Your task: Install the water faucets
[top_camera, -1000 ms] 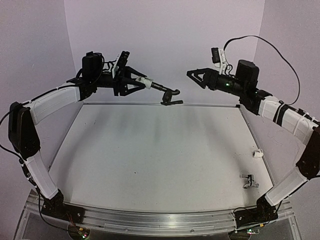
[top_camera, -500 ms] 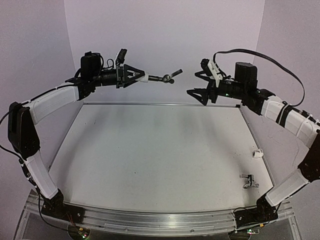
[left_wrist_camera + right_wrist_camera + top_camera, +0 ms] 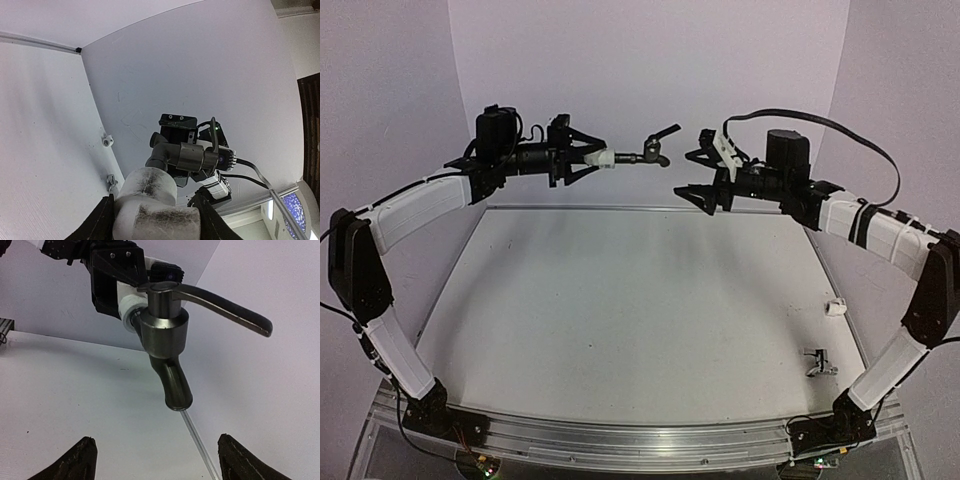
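My left gripper point(image 3: 592, 158) is shut on a white cylindrical fitting point(image 3: 604, 158) with the dark grey-black faucet point(image 3: 653, 150) on its far end, held high above the table's back edge. In the left wrist view the fitting point(image 3: 150, 200) fills the gap between my fingers point(image 3: 101, 222) and the faucet point(image 3: 186, 156) sticks out beyond it. My right gripper point(image 3: 688, 173) is open and empty, just right of the faucet and apart from it. In the right wrist view the faucet point(image 3: 164, 332) hangs above and between my open fingertips point(image 3: 82, 457). The shiny silver faucet point(image 3: 815, 361) lies on the table at the front right.
A loose small white fitting point(image 3: 836, 308) lies near the table's right edge point(image 3: 840, 290), beyond the silver faucet. Both also show in the left wrist view, the fitting point(image 3: 106, 141) and the silver faucet point(image 3: 111, 181). Walls close the back and sides.
My left gripper has turned the dark faucet so its lever points up. My right gripper has moved left toward the faucet and rolled its open jaws.
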